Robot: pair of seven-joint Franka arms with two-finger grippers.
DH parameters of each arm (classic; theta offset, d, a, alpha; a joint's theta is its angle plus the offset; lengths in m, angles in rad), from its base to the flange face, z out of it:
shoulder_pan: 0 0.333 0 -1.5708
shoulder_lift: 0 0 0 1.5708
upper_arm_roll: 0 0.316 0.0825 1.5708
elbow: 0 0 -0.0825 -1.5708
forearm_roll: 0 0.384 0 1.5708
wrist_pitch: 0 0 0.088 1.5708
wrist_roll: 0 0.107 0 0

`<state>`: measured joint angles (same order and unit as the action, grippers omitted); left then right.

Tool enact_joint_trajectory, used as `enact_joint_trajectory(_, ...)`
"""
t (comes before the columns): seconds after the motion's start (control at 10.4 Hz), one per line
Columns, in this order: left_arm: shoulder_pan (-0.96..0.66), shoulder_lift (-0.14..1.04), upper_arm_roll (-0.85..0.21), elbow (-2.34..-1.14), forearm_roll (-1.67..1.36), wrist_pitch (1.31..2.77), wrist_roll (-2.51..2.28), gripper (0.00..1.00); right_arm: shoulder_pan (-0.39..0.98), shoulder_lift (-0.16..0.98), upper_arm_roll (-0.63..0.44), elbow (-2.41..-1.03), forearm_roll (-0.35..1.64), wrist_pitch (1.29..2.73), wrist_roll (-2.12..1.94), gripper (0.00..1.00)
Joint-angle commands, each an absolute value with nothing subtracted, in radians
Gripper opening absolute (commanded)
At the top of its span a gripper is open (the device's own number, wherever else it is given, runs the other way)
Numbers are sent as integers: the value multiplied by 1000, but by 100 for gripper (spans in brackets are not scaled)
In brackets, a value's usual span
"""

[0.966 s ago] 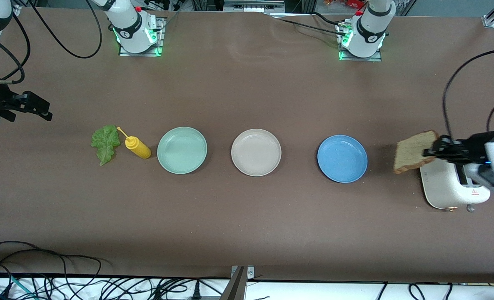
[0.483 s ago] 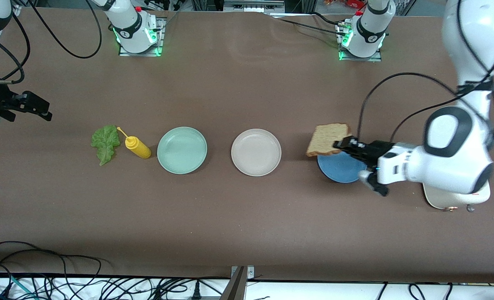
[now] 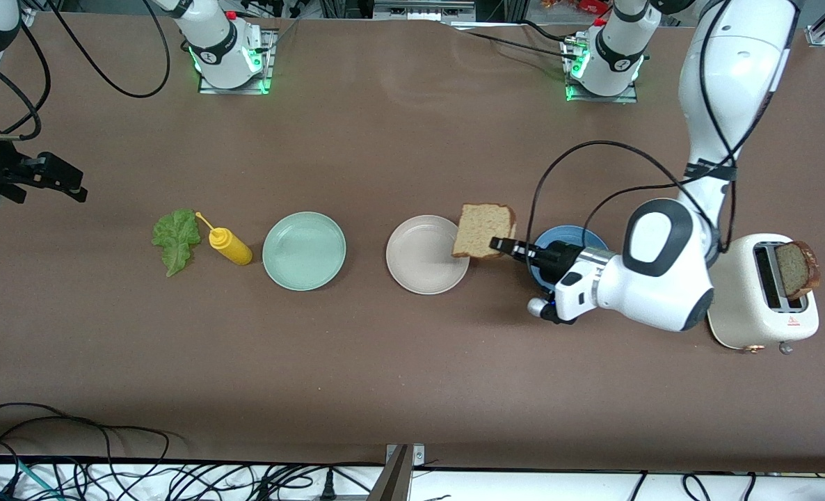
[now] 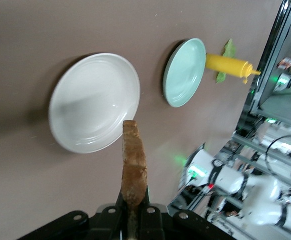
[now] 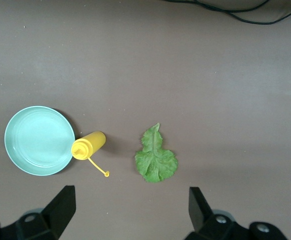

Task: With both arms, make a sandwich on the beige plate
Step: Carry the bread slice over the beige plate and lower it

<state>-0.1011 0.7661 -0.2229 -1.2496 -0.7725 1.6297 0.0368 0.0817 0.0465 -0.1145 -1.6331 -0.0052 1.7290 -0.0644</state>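
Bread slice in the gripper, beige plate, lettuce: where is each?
bread slice [image 3: 483, 230], front view, middle of its brown face
beige plate [image 3: 419, 254], front view, bare floor of the plate
lettuce [image 5: 156, 161], right wrist view, middle of the leaf

A brown bread slice [image 3: 483, 230] with a darker crust hangs at the pale beige plate [image 3: 412, 268]'s 3 o'clock rim. A mint-green plate [image 3: 304, 250] and blue plate [image 3: 553, 240] flank it. The squeeze bottle [image 3: 229, 245] is yellow, the lettuce leaf [image 3: 176, 239] ruffled green, the toaster [image 3: 746, 306] cream, the table [image 3: 412, 362] brown.
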Motion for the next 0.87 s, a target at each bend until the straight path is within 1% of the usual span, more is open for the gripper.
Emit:
enact_joint_trajectory(0.0,-155,814,-215,-1223,-869,1721,-55,0,78,52,-126,-1618,-2,1723,-78,100)
enact_joint_trajectory(0.19,-198,837,-213,-1244,-899,1843,-72,0,78,52,-126,-1618,-2,1723,-78,100)
enact_joint_trajectory(0.39,-256,891,-213,-1244,-897,1972,-72,0,78,52,-126,-1618,-2,1723,-78,100)
enact_joint_trajectory(0.48,-271,908,-213,-1246,-896,2005,-71,0,78,52,-126,-1618,-2,1723,-78,100)
enact_joint_trajectory(0.77,-275,916,-210,-1253,-881,2008,-57,0,80,52,-126,-1618,-2,1721,-78,100)
